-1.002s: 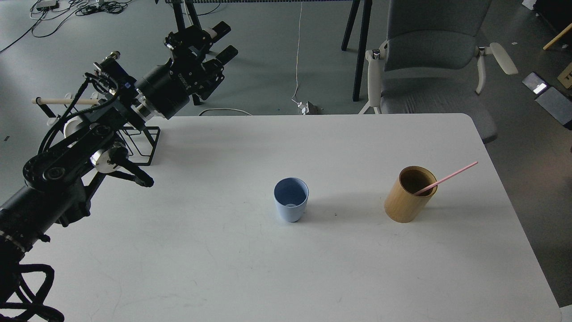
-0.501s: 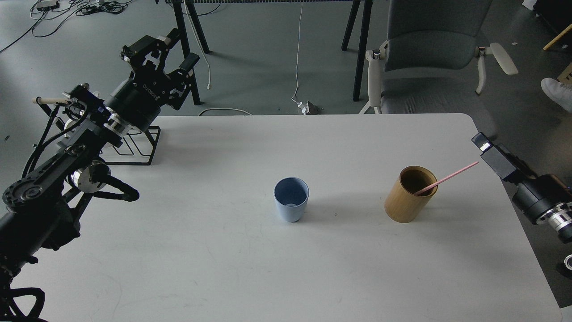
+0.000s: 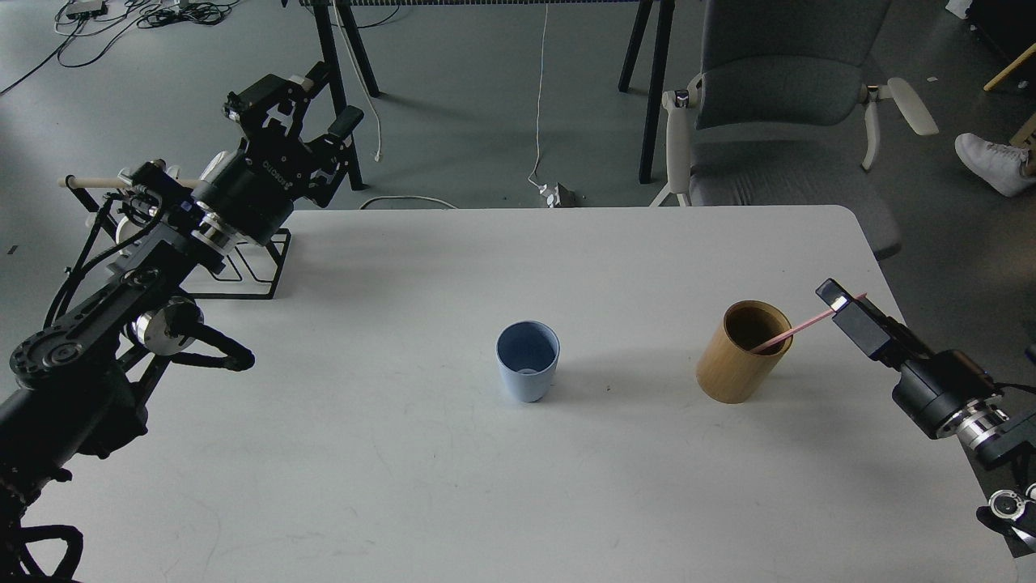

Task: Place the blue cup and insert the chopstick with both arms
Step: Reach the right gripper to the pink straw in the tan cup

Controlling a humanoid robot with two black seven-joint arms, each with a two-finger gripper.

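Reaching in from the right edge, my right gripper (image 3: 838, 301) hangs at the upper tip of the pink chopstick (image 3: 797, 328). I see this gripper from the side as one dark block, and I cannot tell whether its fingers are apart or pressed together, nor whether they touch the stick. The chopstick leans to the right, its lower end down inside the tan bamboo holder (image 3: 740, 356) and its upper end poking out past the rim toward my gripper. The holder stands upright on the right part of the white table (image 3: 405, 453).

My left gripper (image 3: 303, 109) is raised above the far left corner of the table, with its fingers spread wide and nothing between them. Below and behind my left arm, a black wire rack (image 3: 259, 259) sits on the table near that corner, and a pale wooden rod (image 3: 93, 183) sticks out to the left behind the arm.

The blue cup (image 3: 527, 360) stands upright with its mouth up near the middle of the table, well apart from both grippers and to the left of the holder. It looks empty.

Beyond the far edge of the table, a grey office chair (image 3: 781, 105) stands on the floor, and a white shoe (image 3: 991, 162) shows at the right edge.
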